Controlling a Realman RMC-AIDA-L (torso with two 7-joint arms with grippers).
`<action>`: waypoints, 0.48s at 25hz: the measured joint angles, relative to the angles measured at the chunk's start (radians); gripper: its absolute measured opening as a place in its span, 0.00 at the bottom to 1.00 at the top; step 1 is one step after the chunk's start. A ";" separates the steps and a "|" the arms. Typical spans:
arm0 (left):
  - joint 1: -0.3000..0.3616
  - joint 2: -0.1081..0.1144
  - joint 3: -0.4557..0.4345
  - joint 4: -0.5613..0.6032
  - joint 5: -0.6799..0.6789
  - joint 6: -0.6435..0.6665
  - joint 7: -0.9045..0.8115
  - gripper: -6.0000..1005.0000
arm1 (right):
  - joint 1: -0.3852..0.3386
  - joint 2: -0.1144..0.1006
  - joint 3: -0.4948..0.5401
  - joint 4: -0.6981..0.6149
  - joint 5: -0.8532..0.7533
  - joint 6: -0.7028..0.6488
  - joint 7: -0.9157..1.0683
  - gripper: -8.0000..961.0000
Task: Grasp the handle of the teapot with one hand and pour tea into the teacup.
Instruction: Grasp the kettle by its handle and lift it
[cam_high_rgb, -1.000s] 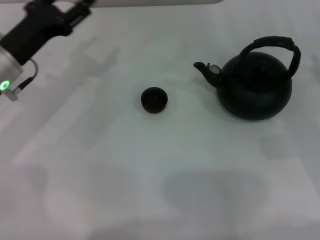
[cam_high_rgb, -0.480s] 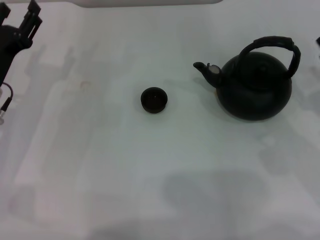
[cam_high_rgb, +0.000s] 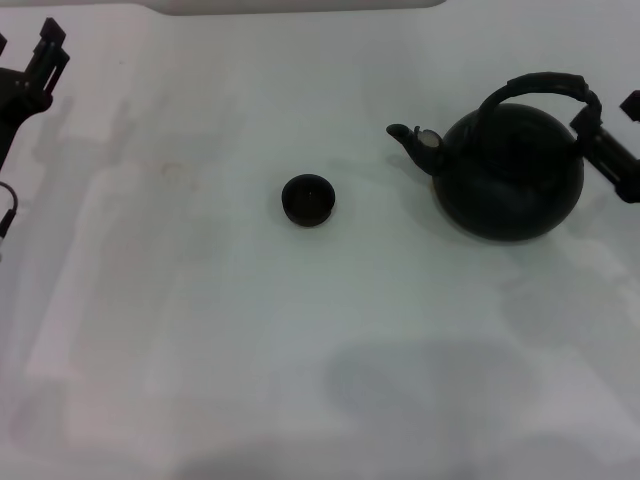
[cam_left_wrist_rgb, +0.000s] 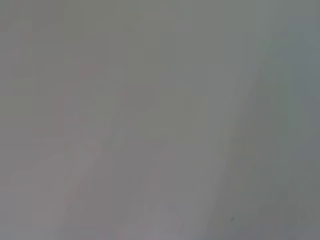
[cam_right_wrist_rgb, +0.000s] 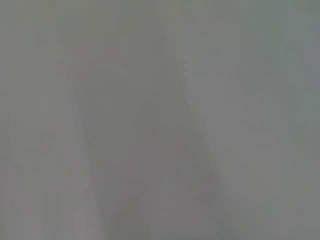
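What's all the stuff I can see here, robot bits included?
teapot: one, matte black, on the right side of the table, spout pointing toward the cup
handle: one, black, arching over the teapot's top
teacup: one, small, black, near the middle, apart from the teapot
table: one, white, under everything
left gripper: one, black, at the far left edge, away from both things
right gripper: one, black, entering at the right edge, close beside the handle's right end

A white table (cam_high_rgb: 300, 350) carries the black teacup (cam_high_rgb: 308, 199) and teapot (cam_high_rgb: 510, 172), well apart.
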 joint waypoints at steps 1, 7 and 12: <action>0.003 0.000 0.000 0.000 0.000 0.000 0.000 0.77 | 0.004 0.001 -0.004 -0.002 0.000 0.020 0.000 0.78; 0.017 0.000 0.000 0.001 -0.002 -0.001 -0.003 0.77 | 0.013 0.001 0.000 -0.022 0.004 0.083 -0.005 0.78; 0.024 0.000 0.000 0.002 -0.003 -0.001 -0.003 0.77 | 0.023 0.002 0.002 -0.033 0.007 0.146 -0.002 0.78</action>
